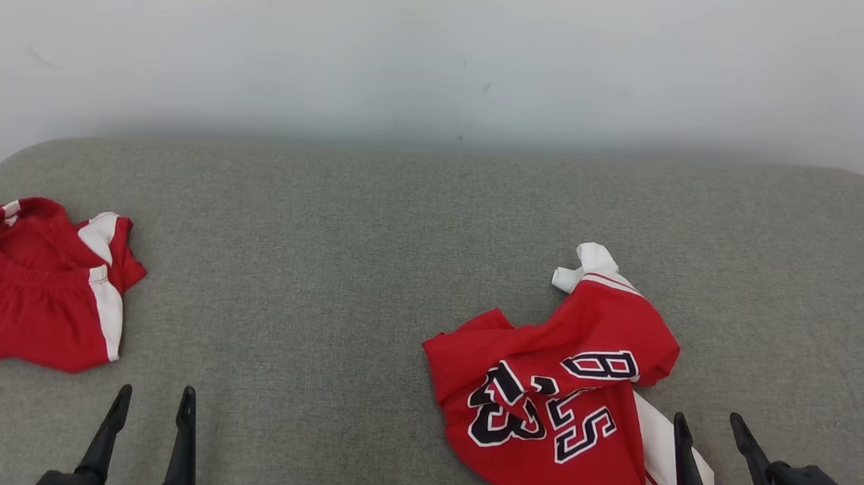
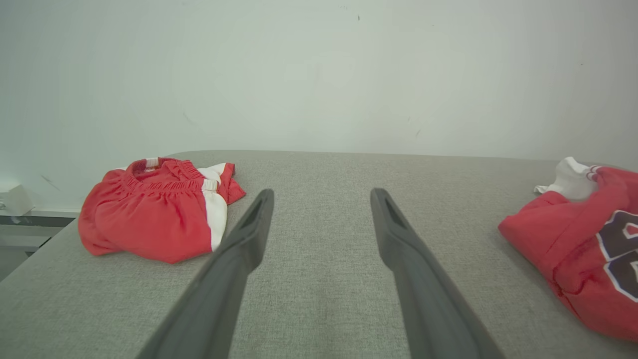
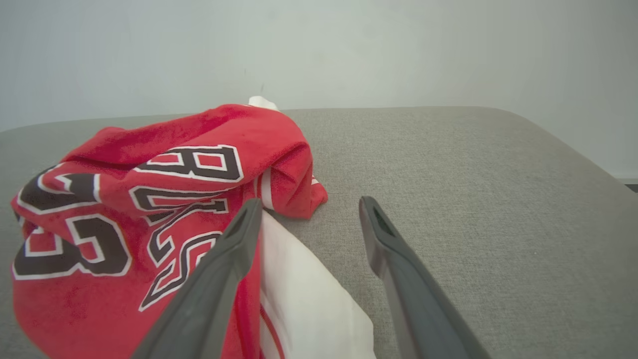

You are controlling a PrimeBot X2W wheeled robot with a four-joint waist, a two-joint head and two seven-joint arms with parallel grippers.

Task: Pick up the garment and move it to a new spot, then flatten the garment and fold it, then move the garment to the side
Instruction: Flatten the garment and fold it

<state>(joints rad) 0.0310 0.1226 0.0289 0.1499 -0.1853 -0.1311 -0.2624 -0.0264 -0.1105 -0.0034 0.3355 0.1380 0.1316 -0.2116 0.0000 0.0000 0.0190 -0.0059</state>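
Jersey (image 1: 541, 421): red, crumpled; read "23", perhaps "BULLS".
Left end effector (image 1: 156, 388): was wide, empty.
Right end effector (image 1: 707, 418): was wide, empty.

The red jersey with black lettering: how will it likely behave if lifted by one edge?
Probably floppy: the jersey lies crumpled in soft folds, so it should drape from the pinch. Likely light, being thin cloth. It may drag rather than slide, since the grey fabric surface looks textured.
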